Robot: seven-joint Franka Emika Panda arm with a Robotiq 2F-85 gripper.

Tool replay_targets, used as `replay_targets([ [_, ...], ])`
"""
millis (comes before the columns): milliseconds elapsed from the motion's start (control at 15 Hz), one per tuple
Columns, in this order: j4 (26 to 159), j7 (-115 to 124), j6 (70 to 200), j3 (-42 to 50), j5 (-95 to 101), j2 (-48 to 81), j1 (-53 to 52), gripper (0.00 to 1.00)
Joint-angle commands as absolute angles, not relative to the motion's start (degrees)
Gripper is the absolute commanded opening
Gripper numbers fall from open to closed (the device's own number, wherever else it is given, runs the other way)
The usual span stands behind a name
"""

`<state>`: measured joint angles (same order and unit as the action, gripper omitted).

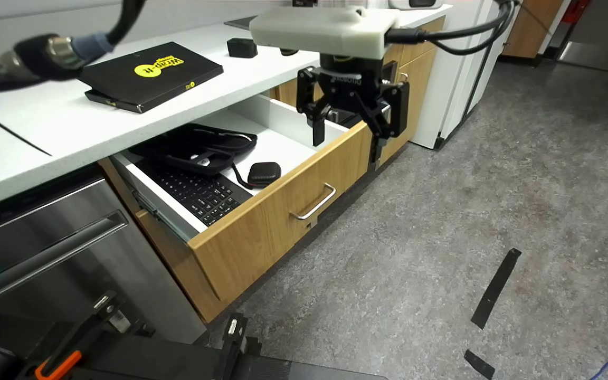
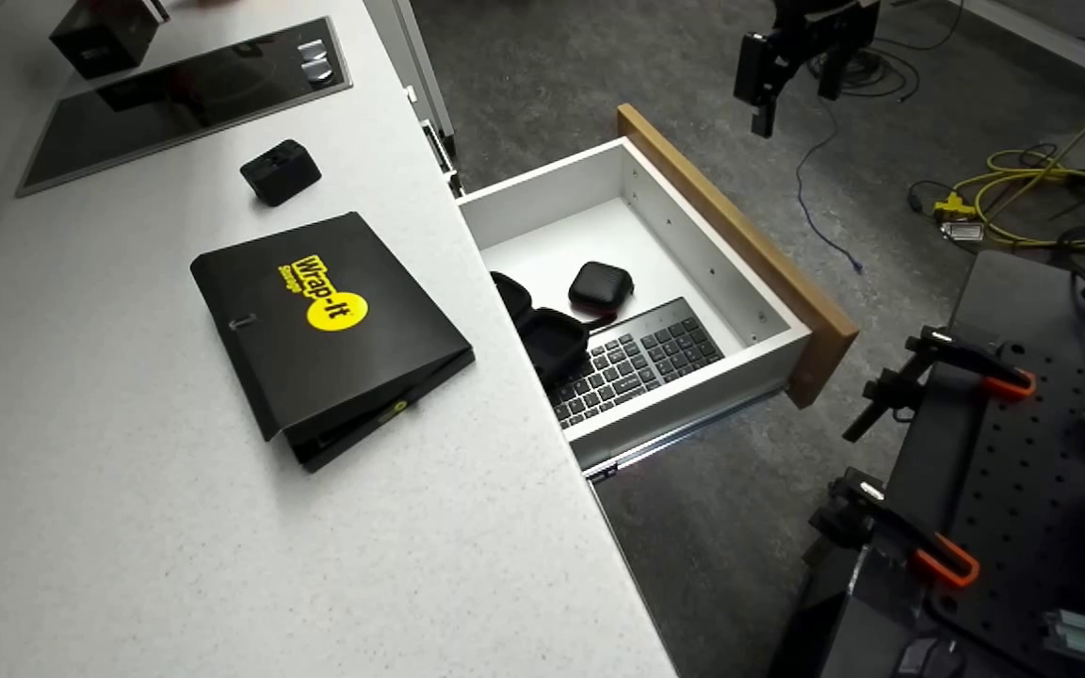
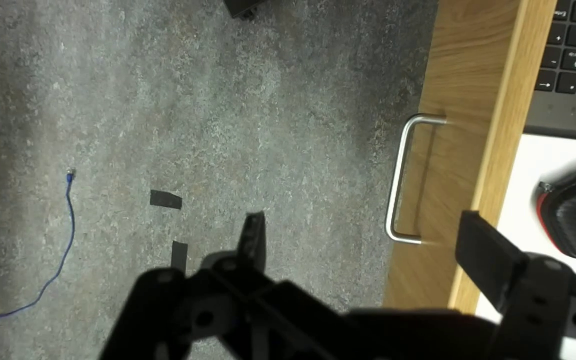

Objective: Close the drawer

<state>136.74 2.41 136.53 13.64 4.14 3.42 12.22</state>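
The drawer is pulled out in both exterior views, with its oak front panel and white inner walls. A black keyboard, a small black case and an open black pouch lie inside. The silver bar handle shows on the front; it also shows in the wrist view. My gripper is open and empty, outside and above the front panel. In the wrist view, one finger overlaps the panel's top edge and the other is over the floor.
A white counter bears a black box, a small black block and a cooktop. A dark table with orange-handled clamps stands opposite the drawer. A stainless-steel unit is beside it. Cables lie on the floor.
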Motion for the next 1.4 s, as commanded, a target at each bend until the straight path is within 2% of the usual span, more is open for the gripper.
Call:
replay_targets([
  [0, 133.0, 10.4, 138.8, 13.7, 6.9, 10.6, 12.0, 1.00],
  [667, 117.6, 24.5, 142.7, 15.4, 4.7, 34.2, 10.0, 1.00],
  [1333, 104.4, 17.2, 136.2, 4.0, -7.9, 43.7, 9.0, 1.00],
])
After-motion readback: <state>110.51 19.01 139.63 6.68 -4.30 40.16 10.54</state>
